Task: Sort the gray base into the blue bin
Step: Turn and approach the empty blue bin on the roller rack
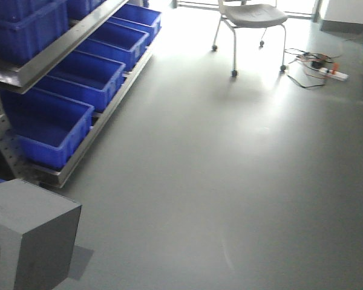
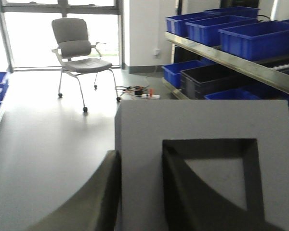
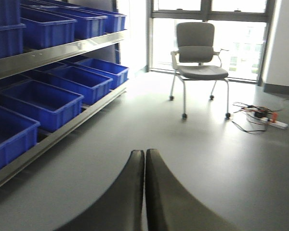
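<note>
The gray base [image 2: 202, 120] fills the left wrist view, its square recess facing the camera. My left gripper [image 2: 140, 159] is shut on its left wall, with one finger [image 2: 103, 192] outside and the other inside the recess. In the front view the gray base [image 1: 27, 235] hangs at the bottom left above the floor, and the gripper itself is hidden. Several blue bins stand on the rack to the left, the nearest blue bin [image 1: 48, 127] a short way beyond the block. My right gripper [image 3: 145, 153] is shut and empty over the bare floor.
The metal rack [image 1: 54, 51] with its rows of blue bins runs along the left. An office chair [image 1: 251, 15] and a power strip with cables [image 1: 327, 66] stand at the far end. A black bin [image 2: 212, 77] sits on the opposite rack.
</note>
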